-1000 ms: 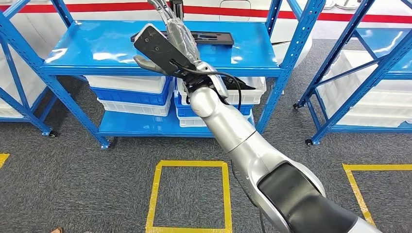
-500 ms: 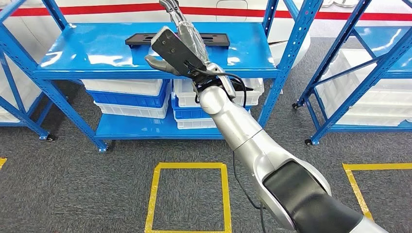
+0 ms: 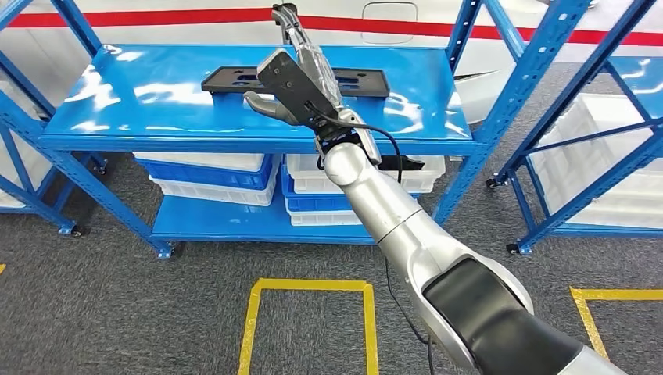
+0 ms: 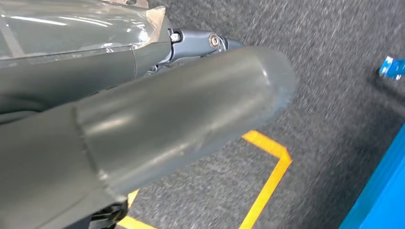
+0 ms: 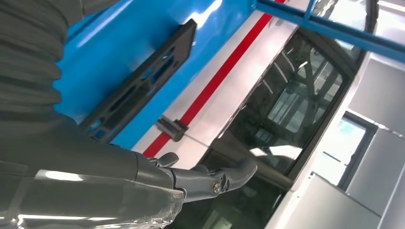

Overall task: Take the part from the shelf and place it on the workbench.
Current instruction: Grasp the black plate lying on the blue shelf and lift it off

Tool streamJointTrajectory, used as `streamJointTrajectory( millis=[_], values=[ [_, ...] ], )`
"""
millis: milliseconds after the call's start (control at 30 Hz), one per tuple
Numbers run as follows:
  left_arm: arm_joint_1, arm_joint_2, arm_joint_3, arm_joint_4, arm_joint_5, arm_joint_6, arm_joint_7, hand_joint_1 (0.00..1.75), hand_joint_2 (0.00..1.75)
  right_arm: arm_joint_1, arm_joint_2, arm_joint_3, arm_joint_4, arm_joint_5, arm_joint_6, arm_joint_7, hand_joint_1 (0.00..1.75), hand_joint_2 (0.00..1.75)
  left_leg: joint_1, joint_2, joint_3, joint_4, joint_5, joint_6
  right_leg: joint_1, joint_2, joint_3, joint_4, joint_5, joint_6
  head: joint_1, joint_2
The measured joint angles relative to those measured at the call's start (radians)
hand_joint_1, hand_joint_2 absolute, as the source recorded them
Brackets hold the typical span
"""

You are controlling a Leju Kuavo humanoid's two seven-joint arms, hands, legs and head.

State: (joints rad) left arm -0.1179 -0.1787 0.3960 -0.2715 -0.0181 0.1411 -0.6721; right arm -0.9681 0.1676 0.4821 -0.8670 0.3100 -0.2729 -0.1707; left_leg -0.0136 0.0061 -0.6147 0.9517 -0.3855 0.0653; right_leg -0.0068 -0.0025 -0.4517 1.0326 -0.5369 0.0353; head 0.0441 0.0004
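Blue shelf looms nearer; right hand hangs over part.

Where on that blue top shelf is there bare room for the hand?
The shelf top is bare left of the black part and along its front edge. It is crowded mid-shelf, where the right hand hangs over the part. Below, stacked bins fill the space.

Blue shelving rack on grey carpet; white car with red stripe behind rack; yellow floor square before rack; white bins under top shelf.
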Motion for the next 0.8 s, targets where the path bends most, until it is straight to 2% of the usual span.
streamJointTrajectory(
  millis=[33, 67, 100, 133, 167, 200, 233, 267, 300, 333, 367, 400, 433, 467, 500, 533, 567, 633, 667, 700, 733, 800],
  values=[
    [0.001, -0.001, 0.000, 0.001, 0.000, 0.000, 0.000, 0.00, 0.00, 0.006, -0.003, 0.001, 0.004, 0.000, 0.000, -0.001, 0.00, 1.75, 0.001, -0.007, 0.024, -0.016, -0.007, 0.004, 0.001, 0.001, -0.040, 0.067, 0.004, -0.005, 0.000, 0.000],
    [0.001, -0.002, 0.001, 0.002, 0.000, -0.001, 0.000, 0.00, 0.00, 0.015, -0.008, 0.002, 0.008, 0.000, 0.000, -0.002, 0.00, 1.75, -0.001, -0.013, 0.046, -0.027, -0.017, 0.007, 0.002, 0.003, -0.086, 0.138, -0.004, -0.016, 0.000, 0.000],
    [0.002, -0.002, 0.001, 0.004, 0.000, -0.001, 0.000, 0.00, 0.00, 0.026, -0.014, 0.003, 0.013, -0.001, 0.000, -0.001, 0.00, 1.75, 0.000, -0.020, 0.067, -0.036, -0.028, 0.009, 0.002, 0.004, -0.134, 0.193, -0.027, -0.026, 0.001, 0.000],
    [0.004, -0.002, 0.001, 0.005, 0.000, -0.001, 0.000, 0.00, 0.00, 0.035, -0.019, 0.004, 0.017, -0.001, 0.000, -0.001, 0.00, 1.75, 0.000, -0.027, 0.088, -0.041, -0.042, 0.009, 0.001, 0.004, -0.175, 0.219, -0.059, -0.032, 0.001, 0.000],
    [0.007, -0.002, 0.001, 0.006, 0.000, -0.001, 0.000, 0.00, 0.00, 0.042, -0.023, 0.004, 0.019, -0.002, 0.000, -0.001, 0.00, 1.75, 0.000, -0.034, 0.110, -0.044, -0.058, 0.007, 0.001, 0.004, -0.206, 0.218, -0.090, -0.032, 0.002, 0.000],
    [0.010, -0.002, 0.002, 0.008, 0.000, -0.002, 0.001, 0.00, 0.00, 0.045, -0.026, 0.005, 0.020, -0.002, 0.000, -0.001, 0.00, 1.75, 0.000, -0.039, 0.132, -0.045, -0.075, 0.005, 0.000, 0.005, -0.228, 0.192, -0.107, -0.028, 0.002, 0.000],
    [0.012, -0.002, 0.002, 0.008, 0.000, -0.002, 0.002, 0.00, 0.00, 0.045, -0.027, 0.005, 0.021, -0.003, -0.001, -0.001, 0.00, 1.75, 0.000, -0.043, 0.156, -0.045, -0.093, 0.002, -0.002, 0.004, -0.239, 0.143, -0.096, -0.016, 0.002, 0.000],
    [0.014, -0.002, 0.002, 0.009, 0.000, -0.002, 0.003, 0.00, 0.00, 0.047, -0.029, 0.005, 0.023, -0.003, -0.001, -0.001, 0.00, 1.75, -0.001, -0.045, 0.178, -0.045, -0.114, -0.001, -0.005, 0.003, -0.244, 0.080, -0.045, 0.004, 0.002, 0.000],
    [0.015, -0.001, 0.002, 0.010, 0.001, -0.002, 0.005, 0.00, 0.00, 0.049, -0.031, 0.006, 0.027, -0.003, -0.002, -0.002, 0.00, 1.75, -0.001, -0.047, 0.203, -0.042, -0.136, -0.005, -0.007, -0.003, -0.243, 0.019, 0.037, 0.025, 0.001, 0.000],
    [0.015, -0.001, 0.002, 0.012, 0.001, -0.002, 0.007, 0.00, 0.00, 0.052, -0.032, 0.008, 0.030, -0.003, -0.002, -0.002, 0.00, 1.75, -0.002, -0.049, 0.220, -0.042, -0.158, -0.009, -0.005, -0.007, -0.234, -0.024, 0.108, 0.032, 0.001, 0.000],
    [0.015, 0.000, 0.003, 0.013, 0.002, -0.001, 0.008, 0.00, 0.00, 0.052, -0.032, 0.008, 0.032, -0.004, -0.004, -0.002, 0.00, 1.75, -0.003, -0.050, 0.237, -0.043, -0.176, -0.015, -0.001, -0.009, -0.224, -0.046, 0.160, 0.027, -0.001, 0.000],
    [0.013, -0.001, 0.003, 0.014, 0.002, 0.001, 0.010, 0.00, 0.00, 0.047, -0.029, 0.008, 0.033, -0.004, -0.007, -0.003, 0.00, 1.75, -0.003, -0.048, 0.249, -0.035, -0.186, -0.019, 0.003, -0.009, -0.212, -0.050, 0.177, 0.009, -0.001, 0.000],
    [0.010, -0.001, 0.003, 0.014, 0.002, 0.002, 0.011, 0.00, 0.00, 0.039, -0.023, 0.009, 0.031, -0.004, -0.009, -0.003, 0.00, 1.75, -0.003, -0.045, 0.245, -0.014, -0.183, -0.023, 0.004, -0.003, -0.196, -0.046, 0.164, -0.017, -0.001, 0.000],
    [0.006, -0.001, 0.003, 0.014, 0.001, 0.004, 0.011, 0.00, 0.00, 0.030, -0.019, 0.008, 0.029, -0.004, -0.012, -0.004, 0.00, 1.75, -0.001, -0.039, 0.231, 0.034, -0.167, -0.026, 0.002, 0.001, -0.181, -0.050, 0.154, -0.036, -0.001, 0.000],
    [0.002, -0.002, 0.002, 0.014, -0.001, 0.006, 0.011, 0.00, 0.00, 0.021, -0.014, 0.008, 0.028, -0.003, -0.014, -0.005, 0.00, 1.75, 0.000, -0.032, 0.197, 0.102, -0.148, -0.030, -0.002, 0.003, -0.162, -0.055, 0.145, -0.050, -0.001, 0.000],
    [-0.002, -0.002, 0.001, 0.014, -0.005, 0.009, 0.011, 0.00, 0.00, 0.016, -0.011, 0.009, 0.028, -0.004, -0.015, -0.006, 0.00, 1.75, 0.003, -0.027, 0.148, 0.181, -0.138, -0.036, -0.005, 0.004, -0.140, -0.060, 0.136, -0.063, -0.002, 0.000],
    [-0.004, -0.002, -0.001, 0.015, -0.009, 0.014, 0.011, 0.00, 0.00, 0.013, -0.009, 0.009, 0.028, -0.004, -0.016, -0.006, 0.00, 1.75, 0.008, -0.022, 0.095, 0.250, -0.147, -0.043, -0.006, 0.005, -0.121, -0.065, 0.126, -0.070, -0.002, 0.000],
    [-0.006, -0.002, -0.007, 0.015, -0.015, 0.024, 0.012, 0.00, 0.00, 0.011, -0.008, 0.009, 0.027, -0.007, -0.016, -0.006, 0.00, 1.75, 0.021, -0.017, 0.000, 0.318, -0.219, -0.058, -0.008, 0.008, -0.091, -0.070, 0.104, -0.073, -0.003, 0.000],
    [-0.006, -0.001, -0.010, 0.016, -0.016, 0.026, 0.014, 0.00, 0.00, 0.013, -0.008, 0.009, 0.027, -0.008, -0.016, -0.007, 0.00, 1.75, 0.027, -0.015, -0.033, 0.316, -0.251, -0.064, -0.010, 0.011, -0.077, -0.070, 0.092, -0.069, -0.003, 0.000],
    [-0.006, 0.000, -0.012, 0.016, -0.018, 0.027, 0.016, 0.00, 0.00, 0.015, -0.009, 0.008, 0.027, -0.009, -0.016, -0.008, 0.00, 1.75, 0.033, -0.012, -0.055, 0.295, -0.261, -0.069, -0.012, 0.013, -0.061, -0.070, 0.079, -0.065, -0.003, 0.000],
    [-0.005, 0.002, -0.014, 0.016, -0.019, 0.028, 0.018, 0.00, 0.00, 0.018, -0.010, 0.008, 0.027, -0.010, -0.016, -0.009, 0.00, 1.75, 0.037, -0.008, -0.066, 0.253, -0.237, -0.074, -0.015, 0.014, -0.043, -0.070, 0.064, -0.059, -0.003, 0.000],
    [-0.005, 0.005, -0.017, 0.017, -0.021, 0.029, 0.022, 0.00, 0.00, 0.024, -0.011, 0.008, 0.027, -0.012, -0.016, -0.010, 0.00, 1.75, 0.043, 0.000, -0.067, 0.131, -0.110, -0.078, -0.018, 0.014, -0.008, -0.067, 0.035, -0.047, -0.004, 0.000]
  ],
)
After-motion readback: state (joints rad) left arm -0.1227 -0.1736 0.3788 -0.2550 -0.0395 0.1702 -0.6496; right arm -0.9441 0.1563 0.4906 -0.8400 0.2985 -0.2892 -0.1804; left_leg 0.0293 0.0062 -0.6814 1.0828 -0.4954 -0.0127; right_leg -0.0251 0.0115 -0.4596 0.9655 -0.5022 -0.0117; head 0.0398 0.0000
